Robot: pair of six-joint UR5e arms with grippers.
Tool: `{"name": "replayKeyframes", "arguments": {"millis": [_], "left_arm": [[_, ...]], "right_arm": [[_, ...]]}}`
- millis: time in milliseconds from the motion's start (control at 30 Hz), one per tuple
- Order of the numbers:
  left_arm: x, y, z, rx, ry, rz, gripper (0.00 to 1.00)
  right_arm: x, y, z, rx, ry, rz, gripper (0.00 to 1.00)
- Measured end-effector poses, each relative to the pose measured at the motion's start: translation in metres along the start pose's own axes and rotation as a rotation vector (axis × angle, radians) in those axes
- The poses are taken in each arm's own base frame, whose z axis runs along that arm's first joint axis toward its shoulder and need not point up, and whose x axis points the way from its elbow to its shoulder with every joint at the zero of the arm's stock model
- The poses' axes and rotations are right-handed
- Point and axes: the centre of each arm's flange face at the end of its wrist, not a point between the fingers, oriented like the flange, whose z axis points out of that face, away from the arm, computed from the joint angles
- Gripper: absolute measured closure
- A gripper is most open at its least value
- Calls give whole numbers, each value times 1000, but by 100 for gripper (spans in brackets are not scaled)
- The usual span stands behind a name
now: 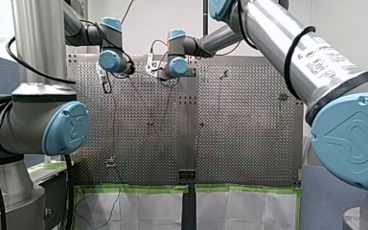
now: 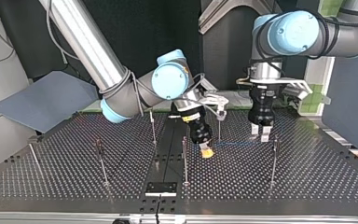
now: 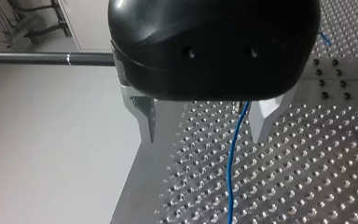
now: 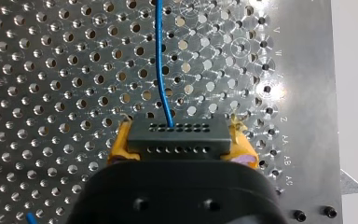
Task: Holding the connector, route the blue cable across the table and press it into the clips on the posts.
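My right gripper (image 4: 182, 154) is shut on a black connector (image 4: 177, 135), its yellow pads on the connector's two ends. A blue cable (image 4: 161, 70) leaves the connector and runs ahead over the perforated table (image 4: 51, 70). In the top view my right gripper (image 2: 207, 152) hangs low near the table's middle, and the blue cable (image 2: 233, 142) stretches sideways to my left gripper (image 2: 260, 136). My left gripper (image 3: 205, 135) is open. The blue cable (image 3: 232, 163) passes between its metal fingers (image 3: 148, 121), touching neither and closer to one of them.
Thin posts stand on the table: one (image 2: 184, 161) beside my right gripper, one (image 2: 273, 161) beside my left gripper, and others (image 2: 102, 163) (image 2: 153, 128) at the top view's left. A black bracket (image 2: 161, 188) sits at the near edge. My left gripper hangs near a table edge (image 3: 135, 186).
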Motion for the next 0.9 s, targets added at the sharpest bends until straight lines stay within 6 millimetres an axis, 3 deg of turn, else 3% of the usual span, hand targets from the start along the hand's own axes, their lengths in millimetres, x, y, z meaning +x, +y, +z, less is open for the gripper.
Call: {"name": "replayKeyframes", "arguments": {"millis": [467, 800, 833, 867, 900], "left_arm": [[31, -1, 41, -28, 41, 16, 0], [30, 0, 50, -42, 28, 15, 0], [30, 0, 50, -42, 29, 14, 11], [30, 0, 49, -42, 30, 13, 31], [30, -1, 49, -42, 31, 11, 31]], "right_arm": [[0, 0, 0, 0, -2, 0, 100], [0, 0, 0, 0, -2, 0, 100], [0, 0, 0, 1, -2, 0, 100], [0, 0, 0, 1, -2, 0, 100], [0, 0, 0, 1, -2, 0, 100]]}}
